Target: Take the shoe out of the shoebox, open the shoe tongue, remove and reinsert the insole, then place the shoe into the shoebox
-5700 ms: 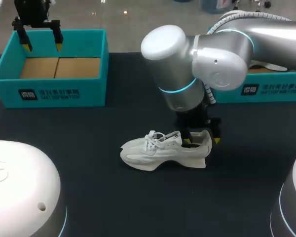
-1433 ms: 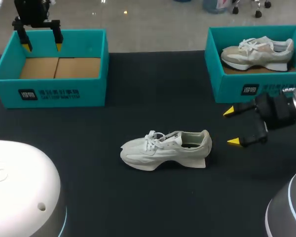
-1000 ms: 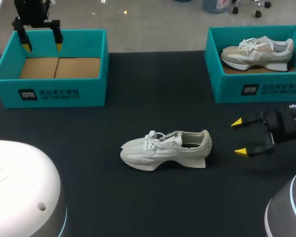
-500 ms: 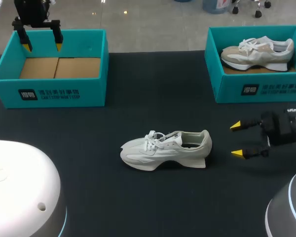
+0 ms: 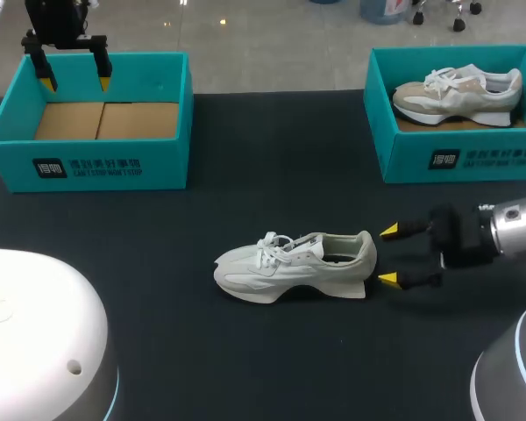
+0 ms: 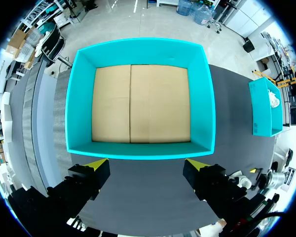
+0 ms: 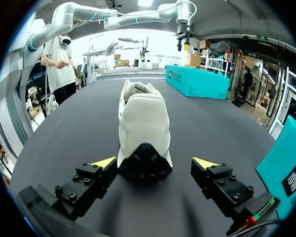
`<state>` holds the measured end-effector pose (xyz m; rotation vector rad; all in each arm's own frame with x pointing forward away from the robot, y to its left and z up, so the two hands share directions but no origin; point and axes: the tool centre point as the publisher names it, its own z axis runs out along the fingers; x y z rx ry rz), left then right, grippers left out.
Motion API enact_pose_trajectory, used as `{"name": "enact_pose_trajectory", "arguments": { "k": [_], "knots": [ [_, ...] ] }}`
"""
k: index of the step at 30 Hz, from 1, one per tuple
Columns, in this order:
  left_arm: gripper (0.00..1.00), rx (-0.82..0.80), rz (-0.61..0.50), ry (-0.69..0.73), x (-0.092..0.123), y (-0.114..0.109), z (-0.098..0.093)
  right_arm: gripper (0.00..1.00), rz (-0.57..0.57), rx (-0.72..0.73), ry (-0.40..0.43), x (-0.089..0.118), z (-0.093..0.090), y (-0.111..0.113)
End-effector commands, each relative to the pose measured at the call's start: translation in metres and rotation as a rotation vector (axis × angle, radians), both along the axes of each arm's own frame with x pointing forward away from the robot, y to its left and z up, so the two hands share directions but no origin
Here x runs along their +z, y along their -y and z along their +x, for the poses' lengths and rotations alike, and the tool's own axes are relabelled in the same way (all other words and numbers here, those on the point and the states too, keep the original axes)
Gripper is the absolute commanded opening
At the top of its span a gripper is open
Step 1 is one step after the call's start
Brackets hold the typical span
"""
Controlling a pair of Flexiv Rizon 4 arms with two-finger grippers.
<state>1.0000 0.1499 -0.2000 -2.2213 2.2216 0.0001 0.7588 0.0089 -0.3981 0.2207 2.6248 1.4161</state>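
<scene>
- Dark matte tabletop (image 5: 245,368) bears a white lace-up sneaker (image 5: 294,265), upright.
- Right gripper (image 5: 388,255), fingers spread, just behind its heel.
- Left gripper (image 5: 76,84), fingers spread, above empty teal cardboard shoebox (image 5: 96,167).

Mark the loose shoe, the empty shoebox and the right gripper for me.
loose shoe (image 5: 291,267): head view, on its side panel.
empty shoebox (image 5: 162,163): head view, on its front wall.
right gripper (image 5: 389,255): head view, midway between its yellow tips.

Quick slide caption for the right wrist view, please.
Open right hand facing the heel of the white shoe on the black table.
</scene>
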Motion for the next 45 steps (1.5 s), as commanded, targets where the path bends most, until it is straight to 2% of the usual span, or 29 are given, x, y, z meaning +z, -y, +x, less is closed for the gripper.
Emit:
{"name": "enact_pose_trajectory", "arguments": {
  "k": [1,15,33,34,35,36,45],
  "knots": [
    [1.0,0.0,0.0,0.0,0.0,0.0,0.0,1.0,0.011,0.019,0.001,-0.008,0.002,-0.014],
    [1.0,0.0,0.0,0.0,0.0,0.0,0.0,1.0,0.025,0.073,-0.02,-0.016,0.0,-0.042],
    [1.0,0.0,0.0,0.0,0.0,0.0,0.0,1.0,0.033,0.124,-0.042,-0.023,0.0,-0.061],
    [1.0,0.0,0.0,0.0,0.0,0.0,0.0,0.71,0.034,0.126,-0.042,-0.024,0.001,-0.062],
    [1.0,0.0,0.0,0.0,0.0,0.0,0.0,0.25,0.033,0.129,-0.043,-0.025,0.001,-0.062],
    [1.0,0.0,0.0,0.0,0.0,0.0,0.0,0.0,0.033,0.131,-0.042,-0.025,0.0,-0.062],
    [1.0,0.0,0.0,0.0,0.0,0.0,0.0,0.0,0.027,0.15,-0.028,-0.026,0.005,-0.061]
  ]
}}
